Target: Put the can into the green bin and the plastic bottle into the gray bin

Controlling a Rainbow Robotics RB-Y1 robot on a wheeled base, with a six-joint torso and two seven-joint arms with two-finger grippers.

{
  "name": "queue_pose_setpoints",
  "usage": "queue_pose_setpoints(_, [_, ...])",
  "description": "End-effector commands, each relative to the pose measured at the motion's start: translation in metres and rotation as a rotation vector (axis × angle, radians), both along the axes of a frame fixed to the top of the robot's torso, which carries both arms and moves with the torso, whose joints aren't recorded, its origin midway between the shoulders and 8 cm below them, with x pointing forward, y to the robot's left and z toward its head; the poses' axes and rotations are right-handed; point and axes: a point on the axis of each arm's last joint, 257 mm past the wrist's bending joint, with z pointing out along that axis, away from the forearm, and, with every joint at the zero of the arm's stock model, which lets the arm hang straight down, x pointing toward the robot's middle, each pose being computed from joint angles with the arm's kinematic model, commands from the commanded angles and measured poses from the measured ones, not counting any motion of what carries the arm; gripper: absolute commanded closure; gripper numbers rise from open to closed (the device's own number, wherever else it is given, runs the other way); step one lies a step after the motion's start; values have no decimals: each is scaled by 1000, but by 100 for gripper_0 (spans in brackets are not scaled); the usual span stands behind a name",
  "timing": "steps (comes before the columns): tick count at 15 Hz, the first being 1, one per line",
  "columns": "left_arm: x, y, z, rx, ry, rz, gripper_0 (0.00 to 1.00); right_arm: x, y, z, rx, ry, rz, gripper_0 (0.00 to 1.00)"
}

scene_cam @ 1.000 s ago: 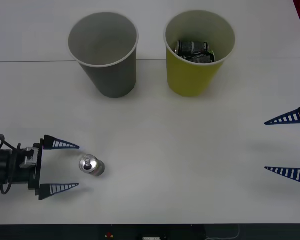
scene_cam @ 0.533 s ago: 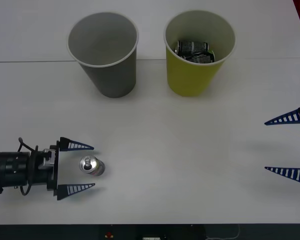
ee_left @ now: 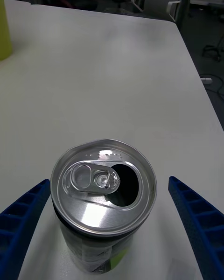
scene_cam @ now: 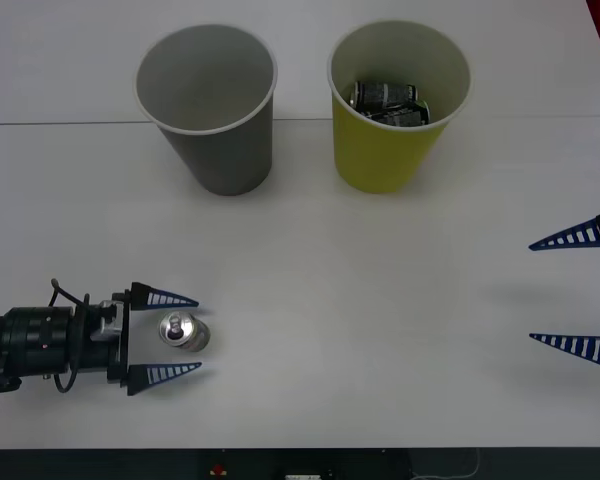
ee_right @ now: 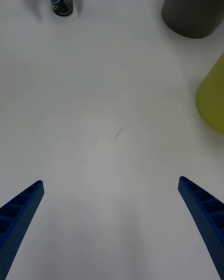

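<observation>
Your left hand (scene_cam: 176,336) lies low at the near left of the white bench (scene_cam: 380,300), its two blue fingers spread wide, one on each side of the can (scene_cam: 184,332). The can stands upright between the fingers, and the left wrist view shows a clear gap between it and the right finger. In that view its silver top (ee_left: 103,186) shows an opened mouth beside the pull tab. Your right hand (scene_cam: 576,292) rests at the right edge of the bench, fingers wide apart and holding nothing. At the far side of the bench, the gray bin (scene_cam: 210,110) stands upright on the left and the green bin (scene_cam: 395,110) upright on the right, near each other but apart. Dark-printed cans (scene_cam: 388,102) lie inside the green bin.
</observation>
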Motion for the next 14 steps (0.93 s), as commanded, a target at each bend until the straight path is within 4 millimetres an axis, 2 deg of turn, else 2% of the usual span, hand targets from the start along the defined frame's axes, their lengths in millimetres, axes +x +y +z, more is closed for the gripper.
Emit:
queue_pose_setpoints(1, [3,2,-3,14,-7,9,100,0,0,0,0,0,0,0])
queue_pose_setpoints(9, [2,4,-2,16,10,14,100,0,0,0,0,0,0,0])
queue_pose_setpoints(14, [-9,-4,15,17,104,-14,100,0,0,0,0,0,0,0])
